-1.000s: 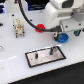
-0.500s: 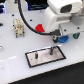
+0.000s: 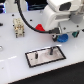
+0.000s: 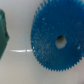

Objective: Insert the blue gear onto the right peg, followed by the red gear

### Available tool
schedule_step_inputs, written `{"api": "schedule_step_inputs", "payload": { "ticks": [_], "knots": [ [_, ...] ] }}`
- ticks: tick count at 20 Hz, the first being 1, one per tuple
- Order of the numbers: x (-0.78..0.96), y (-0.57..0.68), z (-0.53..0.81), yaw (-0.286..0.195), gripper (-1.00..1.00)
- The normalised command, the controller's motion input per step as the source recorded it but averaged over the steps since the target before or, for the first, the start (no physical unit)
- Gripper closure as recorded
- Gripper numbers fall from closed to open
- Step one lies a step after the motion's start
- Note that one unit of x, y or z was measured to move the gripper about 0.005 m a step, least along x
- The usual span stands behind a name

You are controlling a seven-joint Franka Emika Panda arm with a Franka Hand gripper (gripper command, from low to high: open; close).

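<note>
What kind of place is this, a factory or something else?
Probably a robotics test bench in a lab, not a factory: a single white robot arm works over a plain white table holding a small peg plate and toy-like plastic gears, such as the blue gear.

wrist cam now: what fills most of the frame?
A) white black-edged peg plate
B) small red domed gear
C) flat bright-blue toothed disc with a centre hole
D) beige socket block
C: the wrist view shows the flat bright-blue toothed gear disc with fine teeth around its rim and a round hole at its centre, lying on the white table beside a dark green object.
</note>
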Motion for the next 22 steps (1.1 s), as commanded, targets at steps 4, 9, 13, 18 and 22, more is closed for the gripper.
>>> {"api": "schedule_step_inputs", "payload": {
  "ticks": [4,9,13,18,22],
  "knots": [
    [-0.33,-0.13,-0.18,0.000,1.00],
    [-0.26,-0.04,-0.09,0.000,1.00],
    [-0.22,-0.01,-0.05,0.000,1.00],
    [-0.08,0.00,0.13,0.000,1.00],
    [0.05,-0.04,0.41,0.000,1.00]
  ]
}}
